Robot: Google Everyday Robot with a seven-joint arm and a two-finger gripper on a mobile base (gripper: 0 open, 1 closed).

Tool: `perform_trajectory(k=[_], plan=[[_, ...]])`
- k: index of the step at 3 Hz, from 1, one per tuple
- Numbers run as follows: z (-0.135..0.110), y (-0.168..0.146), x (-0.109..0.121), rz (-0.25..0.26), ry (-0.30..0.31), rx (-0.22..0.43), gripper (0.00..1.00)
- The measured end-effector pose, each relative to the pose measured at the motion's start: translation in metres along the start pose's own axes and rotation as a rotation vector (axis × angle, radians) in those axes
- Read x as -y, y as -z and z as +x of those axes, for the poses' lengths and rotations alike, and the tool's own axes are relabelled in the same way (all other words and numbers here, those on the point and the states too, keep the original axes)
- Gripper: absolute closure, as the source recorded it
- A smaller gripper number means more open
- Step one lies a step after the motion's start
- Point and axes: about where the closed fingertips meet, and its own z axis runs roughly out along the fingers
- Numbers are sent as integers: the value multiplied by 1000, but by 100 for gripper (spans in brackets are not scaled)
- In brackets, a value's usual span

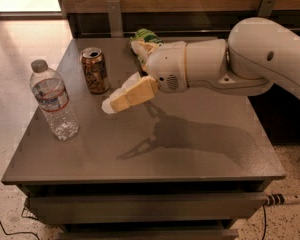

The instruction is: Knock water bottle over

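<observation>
The water bottle [53, 101] stands upright near the left edge of the grey table [190, 154]. It is clear ribbed plastic with a grey-white cap and a white label with red and blue bands. My gripper [110, 105] hangs above the table, right of the bottle and just in front of the brown-gold drink can [95, 70]. It points left toward the bottle and stays apart from it, with a gap of about a can's width. It holds nothing.
A green snack bag [145, 38] lies at the back of the table, partly hidden behind my arm [250, 59]. The table's left edge runs close beside the bottle. A wooden wall stands behind the table.
</observation>
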Motion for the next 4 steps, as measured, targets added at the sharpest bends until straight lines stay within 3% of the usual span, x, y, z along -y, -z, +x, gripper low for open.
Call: perform_trajectory(k=[1, 2, 3, 4], plan=[[-5, -21, -16, -22, -18, -3, 0], [-13, -45, -24, -38, -24, 38, 0], [-15, -81, -23, -54, -21, 104, 0], [-13, -92, -23, -65, -32, 97, 0]])
